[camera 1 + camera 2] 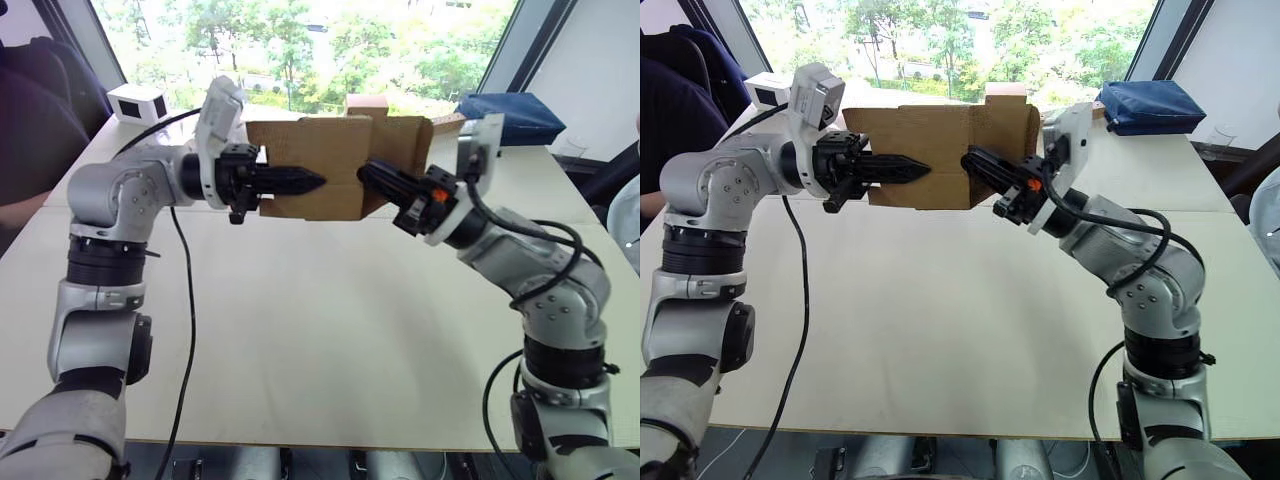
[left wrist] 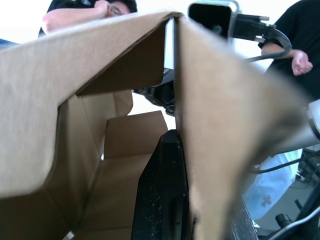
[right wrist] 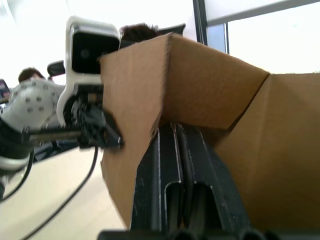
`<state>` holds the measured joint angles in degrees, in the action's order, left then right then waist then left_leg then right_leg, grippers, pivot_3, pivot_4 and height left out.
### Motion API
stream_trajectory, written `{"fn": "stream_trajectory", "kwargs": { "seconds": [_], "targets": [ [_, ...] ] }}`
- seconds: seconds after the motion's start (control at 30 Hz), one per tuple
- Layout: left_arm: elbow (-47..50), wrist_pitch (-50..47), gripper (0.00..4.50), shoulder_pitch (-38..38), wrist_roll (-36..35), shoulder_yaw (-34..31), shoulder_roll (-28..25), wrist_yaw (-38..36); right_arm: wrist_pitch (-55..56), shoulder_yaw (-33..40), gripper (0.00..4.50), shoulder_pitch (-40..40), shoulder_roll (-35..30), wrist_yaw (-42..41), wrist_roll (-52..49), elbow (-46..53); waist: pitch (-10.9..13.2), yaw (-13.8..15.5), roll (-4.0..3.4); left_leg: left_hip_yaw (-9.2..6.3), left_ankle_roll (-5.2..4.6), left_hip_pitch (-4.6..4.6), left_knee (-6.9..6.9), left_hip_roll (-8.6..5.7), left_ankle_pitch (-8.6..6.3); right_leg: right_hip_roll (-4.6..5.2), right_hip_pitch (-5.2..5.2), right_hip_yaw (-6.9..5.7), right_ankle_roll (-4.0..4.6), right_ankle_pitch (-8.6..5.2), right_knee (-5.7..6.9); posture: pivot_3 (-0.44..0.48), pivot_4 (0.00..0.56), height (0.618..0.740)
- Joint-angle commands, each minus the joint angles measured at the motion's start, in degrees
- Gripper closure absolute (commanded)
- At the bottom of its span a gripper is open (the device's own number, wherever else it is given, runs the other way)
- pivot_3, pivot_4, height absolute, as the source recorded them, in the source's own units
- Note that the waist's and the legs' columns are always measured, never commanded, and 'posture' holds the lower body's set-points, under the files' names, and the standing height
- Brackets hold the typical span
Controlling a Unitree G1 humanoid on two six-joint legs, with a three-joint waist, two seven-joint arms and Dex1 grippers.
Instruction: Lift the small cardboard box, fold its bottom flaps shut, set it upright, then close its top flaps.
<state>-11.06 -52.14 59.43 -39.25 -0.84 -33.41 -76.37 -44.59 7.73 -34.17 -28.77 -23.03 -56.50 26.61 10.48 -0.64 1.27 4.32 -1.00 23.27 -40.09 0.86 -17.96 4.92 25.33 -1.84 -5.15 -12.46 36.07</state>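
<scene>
The small cardboard box hangs in the air above the far half of the table, held by my left arm. My left gripper reaches in from the left, shut on a wall of the box, with one finger lying against the inside of that panel. From the right, my right gripper is shut on nothing, against the box's right side, its fingers pressed together where two panels meet. The end of the box facing the left wrist camera is open, and a flap is folded partly inward. I cannot tell which end holds the bottom flaps and which the top flaps.
The pale table spreads below the box. At the far left stands a white box with a dark window. A neat brown cube box sits behind the held box, a blue bag lies far right, and a person in dark clothes is at the left edge.
</scene>
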Motion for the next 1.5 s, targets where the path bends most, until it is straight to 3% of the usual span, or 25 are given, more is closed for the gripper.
{"fn": "stream_trajectory", "kwargs": {
  "seconds": [0.03, 0.2, 0.33, 0.47, 0.7, 1.23, 1.5],
  "targets": [
    [-0.9, 1.6, 4.50, 2.4, 0.1, -1.0, -0.5, 0.2, -0.9, 4.2, 4.45, 0.9, -2.7, 0.6, -2.8, 3.4, 0.0, 0.0, 0.00, 0.00, 0.00, 0.00, 0.00, 0.00, 0.00, 0.00, 0.00, 0.00, 0.00, 0.00, 0.00, 0.000, 0.150, 0.740],
    [-2.4, 2.7, 4.50, 2.8, 0.5, -0.8, -0.3, 0.2, -2.3, 7.2, 4.45, 3.4, -5.9, 0.9, -4.8, 4.2, 0.0, 0.0, 0.00, 0.01, -0.01, 0.00, 0.00, -0.01, 0.00, 0.00, 0.00, 0.00, 0.00, 0.00, -0.02, 0.000, 0.150, 0.740],
    [-2.5, 2.8, 4.50, 2.9, 0.4, -0.8, -0.3, 0.0, -4.1, 10.5, 4.45, 10.2, -9.7, 0.3, -6.9, 6.5, 0.0, 0.3, 0.01, 0.00, -0.01, 0.01, 0.00, -0.01, -0.01, 0.00, -0.01, -0.01, 0.00, 0.00, -0.03, 0.000, 0.150, 0.740],
    [-2.0, 2.2, 4.50, 3.1, -0.3, -1.1, 0.1, 0.3, -2.8, 9.8, 4.45, 13.1, -9.9, 0.4, -5.1, 6.0, 0.0, 0.1, 0.01, 0.02, -0.02, 0.00, -0.02, -0.03, -0.01, 0.03, -0.01, 0.02, -0.01, 0.00, -0.04, 0.000, 0.150, 0.740],
    [-0.1, 0.9, 4.50, 2.7, -1.4, -1.2, 0.5, 0.8, -0.2, 4.3, 4.45, 9.7, -6.8, -0.2, -1.0, 4.2, 0.0, 0.0, 0.01, 0.00, -0.01, -0.01, -0.01, 0.00, -0.01, -0.13, 0.02, 0.02, -0.01, 0.00, -0.04, 0.000, 0.150, 0.740],
    [2.4, -1.0, 4.50, 0.9, -2.7, -1.5, 1.3, 2.4, -0.4, -0.2, 4.45, 4.8, -1.7, -1.7, -1.2, 2.9, 0.0, 0.0, 0.00, -0.01, 0.01, 0.00, -0.01, 0.04, 0.01, -0.11, 0.02, 0.03, -0.01, 0.00, -0.02, 0.000, 0.150, 0.740],
    [1.6, -0.3, 4.50, 1.0, -2.7, -2.0, 1.0, 3.2, -1.6, 3.0, 4.45, 5.2, -4.5, -2.3, -3.3, 3.9, 0.0, 0.1, 0.00, -0.01, 0.01, 0.00, -0.01, 0.04, 0.01, -0.11, 0.02, 0.03, -0.01, 0.00, -0.02, 0.000, 0.150, 0.740]
  ]
}}
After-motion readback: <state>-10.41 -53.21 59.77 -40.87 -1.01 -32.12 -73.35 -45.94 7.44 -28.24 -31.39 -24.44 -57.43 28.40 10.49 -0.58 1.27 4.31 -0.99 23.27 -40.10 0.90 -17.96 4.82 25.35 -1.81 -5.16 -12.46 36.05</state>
